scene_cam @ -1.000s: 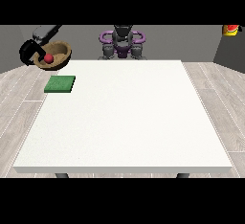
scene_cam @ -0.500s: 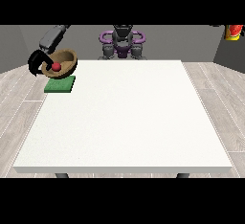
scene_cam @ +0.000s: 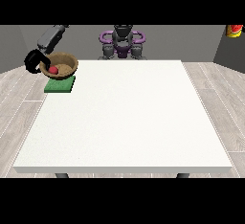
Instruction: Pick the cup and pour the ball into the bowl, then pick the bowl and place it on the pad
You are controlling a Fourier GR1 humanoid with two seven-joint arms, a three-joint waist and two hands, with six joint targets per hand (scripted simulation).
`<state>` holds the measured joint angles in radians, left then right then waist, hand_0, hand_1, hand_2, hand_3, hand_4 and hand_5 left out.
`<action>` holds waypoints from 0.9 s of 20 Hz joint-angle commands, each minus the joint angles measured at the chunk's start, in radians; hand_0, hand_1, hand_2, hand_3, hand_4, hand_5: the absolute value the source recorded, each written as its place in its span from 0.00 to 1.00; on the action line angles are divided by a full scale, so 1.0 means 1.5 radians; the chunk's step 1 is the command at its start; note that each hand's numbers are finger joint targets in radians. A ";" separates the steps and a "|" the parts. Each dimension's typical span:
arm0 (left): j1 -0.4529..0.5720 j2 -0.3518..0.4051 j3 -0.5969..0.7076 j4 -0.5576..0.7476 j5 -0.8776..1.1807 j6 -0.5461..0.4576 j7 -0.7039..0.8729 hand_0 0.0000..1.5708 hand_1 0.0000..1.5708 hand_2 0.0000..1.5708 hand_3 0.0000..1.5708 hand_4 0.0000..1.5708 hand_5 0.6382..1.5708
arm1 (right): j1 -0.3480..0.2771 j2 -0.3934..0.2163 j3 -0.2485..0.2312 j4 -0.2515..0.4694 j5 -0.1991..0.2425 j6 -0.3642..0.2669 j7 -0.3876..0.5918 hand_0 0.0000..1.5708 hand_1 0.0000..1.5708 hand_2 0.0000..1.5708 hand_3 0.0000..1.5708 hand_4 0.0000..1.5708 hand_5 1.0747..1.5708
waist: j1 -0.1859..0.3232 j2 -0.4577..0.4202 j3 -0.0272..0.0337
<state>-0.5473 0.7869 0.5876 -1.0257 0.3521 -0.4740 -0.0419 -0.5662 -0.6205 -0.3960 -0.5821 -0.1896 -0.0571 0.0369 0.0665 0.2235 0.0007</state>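
A brown bowl [scene_cam: 63, 65] with a red ball [scene_cam: 53, 69] inside hangs just above the green pad [scene_cam: 60, 85] at the table's far left corner. The black hand at the view's left [scene_cam: 34, 61] is curled round the bowl's left rim and carries it. Whether the bowl touches the pad I cannot tell. The cup shows at the view's top right. The other hand is out of sight.
The white table [scene_cam: 124, 122] spreads wide in front of the pad. The robot's torso [scene_cam: 122, 43] stands behind the far edge. The red and yellow cup is up in the air at the view's top right.
The hand has carried the bowl with the ball rightwards and down, from beyond the table's left edge to a spot over the green pad.
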 commanded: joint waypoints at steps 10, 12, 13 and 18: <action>-0.001 0.059 0.020 0.063 0.015 -0.036 -0.046 0.00 0.00 0.00 0.00 0.76 0.99 | -0.044 0.033 -0.032 0.002 -0.029 -0.055 -0.048 0.92 0.92 0.88 0.48 0.00 0.94 | 0.007 0.056 -0.0001; -0.007 0.064 0.027 0.084 0.015 -0.029 -0.067 0.00 0.00 0.00 0.00 0.76 0.99 | -0.048 0.042 -0.020 -0.005 -0.018 -0.076 -0.051 0.91 0.91 0.88 0.43 0.00 0.93 | -0.001 0.055 -0.0004; -0.005 0.048 0.016 0.043 0.018 -0.025 -0.063 0.00 0.00 0.00 0.00 0.76 0.99 | -0.066 -0.009 -0.032 0.013 -0.014 -0.063 -0.064 0.88 0.88 0.85 0.46 0.00 0.93 | 0.020 0.077 0.0001; 0.006 0.048 0.007 0.032 0.020 -0.025 -0.050 0.00 0.00 0.00 0.00 0.76 1.00 | -0.061 -0.027 0.008 0.035 0.016 -0.017 -0.029 0.12 0.12 0.26 0.50 0.00 0.76 | 0.028 0.053 -0.0001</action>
<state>-0.5473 0.8609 0.6078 -0.9676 0.3799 -0.5049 -0.1150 -0.6452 -0.6410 -0.4167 -0.5465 -0.1880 -0.1272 -0.0310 0.0919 0.3082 -0.0005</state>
